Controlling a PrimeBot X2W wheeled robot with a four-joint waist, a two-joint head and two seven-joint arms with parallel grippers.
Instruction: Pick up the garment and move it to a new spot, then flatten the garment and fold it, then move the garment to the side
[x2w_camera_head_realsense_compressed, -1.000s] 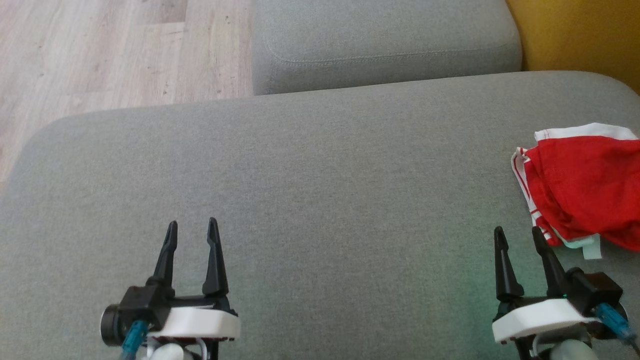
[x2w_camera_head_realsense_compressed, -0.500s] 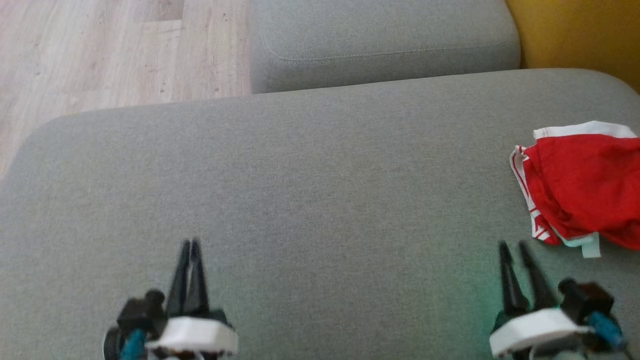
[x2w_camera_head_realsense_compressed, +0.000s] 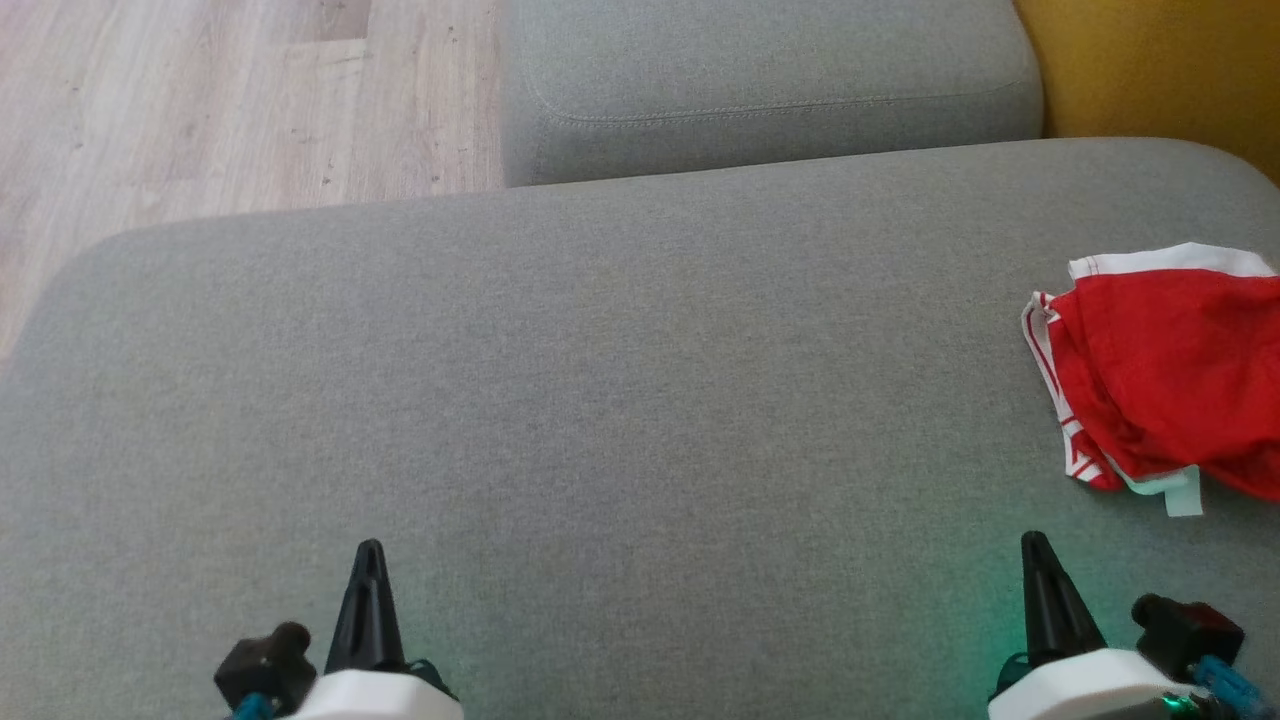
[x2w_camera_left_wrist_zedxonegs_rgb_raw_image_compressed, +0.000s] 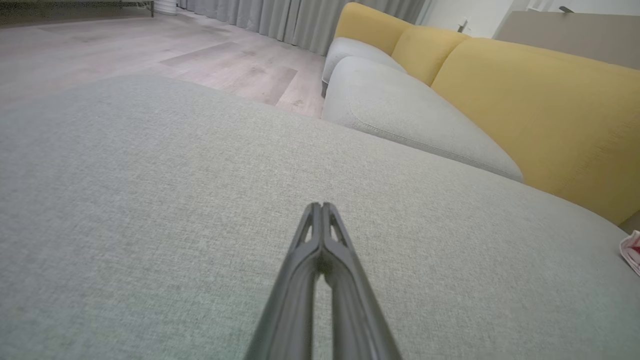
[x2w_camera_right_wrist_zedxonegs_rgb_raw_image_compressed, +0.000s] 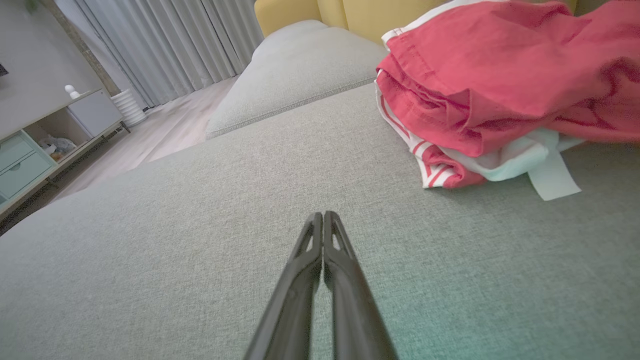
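– Red garment (x2w_camera_head_realsense_compressed: 1170, 380): has it shifted since a second ago?
– No. It lies crumpled in the same place, far right on the grey cushion (x2w_camera_head_realsense_compressed: 600, 400). Its white trim is along the far and left edges, a pale label is on the near side, and part of it runs off the head view's right edge.
– What has changed, then?
– Both grippers. A second ago each stood spread, and half a second ago they were narrowing. Now the left gripper (x2w_camera_head_realsense_compressed: 369, 548) is pressed together with nothing between its tips, and the right gripper (x2w_camera_head_realsense_compressed: 1034, 540) likewise. Both have also drawn back toward the near edge.
– Is either touching the cloth?
– Neither. The right gripper sits to the near left of the garment, with a strip of bare cushion between them. The left gripper is well apart from it, at the near left.
– What else is around?
– A second cushion (x2w_camera_head_realsense_compressed: 760, 80) butts against the far side. There is a yellow backrest (x2w_camera_head_realsense_compressed: 1150, 70) at the far right and wooden floor (x2w_camera_head_realsense_compressed: 200, 100) at the far left. The wrist views add grey curtains (x2w_camera_left_wrist_zedxonegs_rgb_raw_image_compressed: 280, 20) and a low cabinet (x2w_camera_right_wrist_zedxonegs_rgb_raw_image_compressed: 45, 135) across the room.
– Anything in the way?
– Just cushion fabric between the right gripper and the garment.
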